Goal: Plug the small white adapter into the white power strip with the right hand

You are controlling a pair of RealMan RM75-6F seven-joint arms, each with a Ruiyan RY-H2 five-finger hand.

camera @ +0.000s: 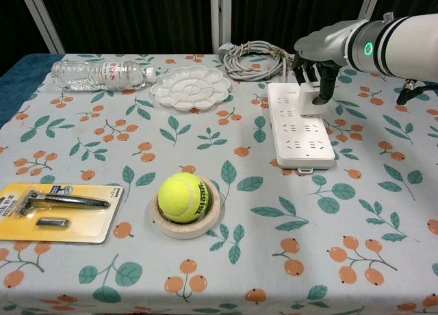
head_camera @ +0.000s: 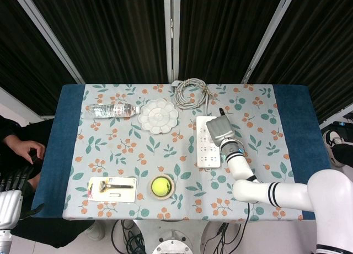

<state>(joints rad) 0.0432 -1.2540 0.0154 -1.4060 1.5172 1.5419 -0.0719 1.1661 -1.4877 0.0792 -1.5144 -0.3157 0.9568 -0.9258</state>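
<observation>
Dark curtains with pale poles hung behind a table (camera: pixel 383 274) covered in a cloth printed with leaves and orange berries, its two ends draped in plain blue. At the far left edge of the head view the left hand (head_camera: pixel 12 182) showed as dark fingers and a white casing beside the table, and whether it held anything could not be told. On the cloth lay one yellow card with a razor (camera: pixel 58 209) near the front left, and one clear water bottle (camera: pixel 102 73) on its side at the back left. One white paint palette (camera: pixel 191 87) sat to the right of the bottle, and one tennis ball (camera: pixel 182 196) rested in a ring of tape toward the front. One coiled grey cable (camera: pixel 255 58) lay at the back. Right of centre lay the single white power strip (camera: pixel 299 125), and the right hand (camera: pixel 316 65) reached down over its far end, fingers pinching the one small white adapter (camera: pixel 309 101), which stood upright against the strip's top face.
</observation>
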